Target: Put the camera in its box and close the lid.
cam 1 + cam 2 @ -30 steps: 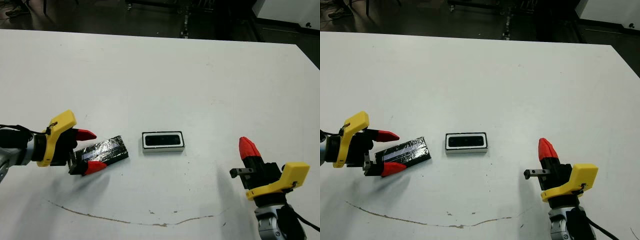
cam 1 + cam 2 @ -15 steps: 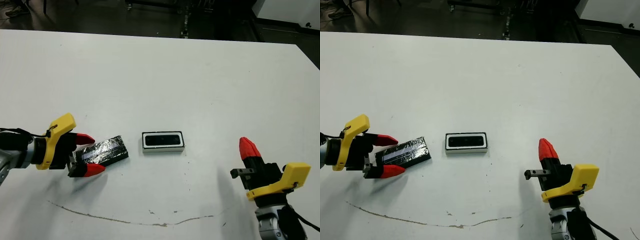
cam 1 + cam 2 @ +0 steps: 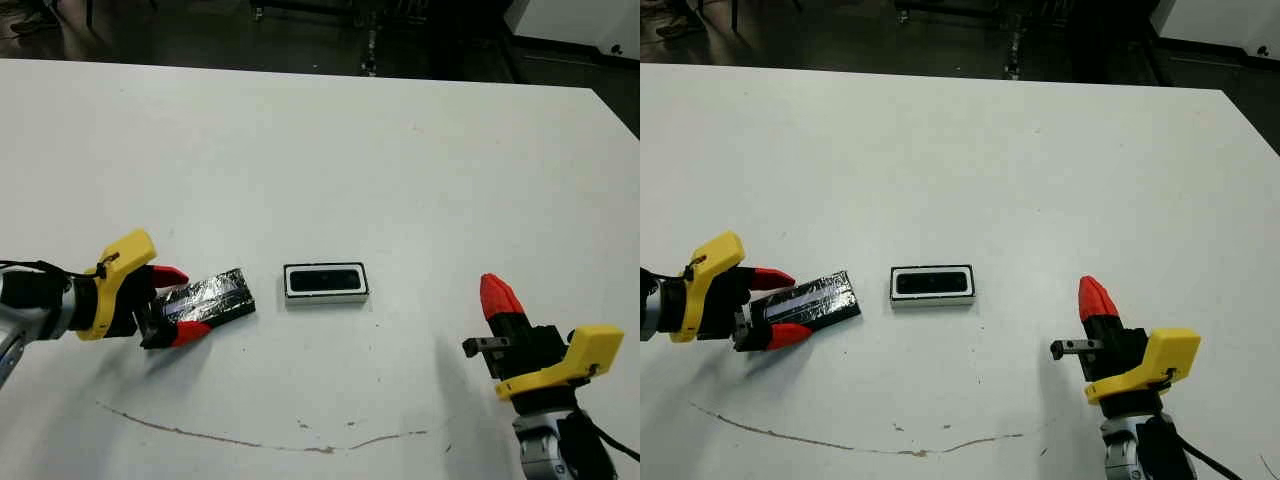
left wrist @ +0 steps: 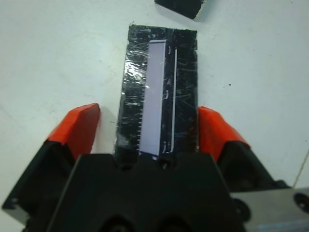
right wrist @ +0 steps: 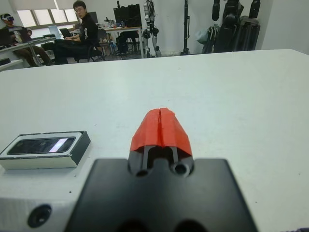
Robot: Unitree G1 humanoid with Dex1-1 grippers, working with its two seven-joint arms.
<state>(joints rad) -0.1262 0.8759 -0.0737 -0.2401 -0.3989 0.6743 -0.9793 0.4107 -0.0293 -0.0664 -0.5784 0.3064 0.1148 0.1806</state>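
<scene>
Left gripper (image 3: 179, 304) is straddling the lid (image 3: 207, 298) on the white table (image 3: 320, 150).
Its fingers are spread apart, one on each side. The camera (image 3: 326, 279) is lying inside the box (image 3: 326, 295) beside the lid; the right gripper (image 3: 497, 299) is resting clenched, well apart.

Head pair: my two eyes look forward and down from above the white table (image 3: 330, 140), side by side, sharing nearly the whole tabletop.
Left wrist: close and steeply down along my left gripper (image 4: 147, 128) onto the glossy, crinkly black rectangular lid (image 4: 159, 92).
Right wrist: low, almost level along my right gripper (image 5: 160, 129), room and seated people beyond.
Shared: the small white-sided, black-rimmed box (image 5: 46, 149) shows to head and right wrist; its corner clips the left wrist's edge.
</scene>
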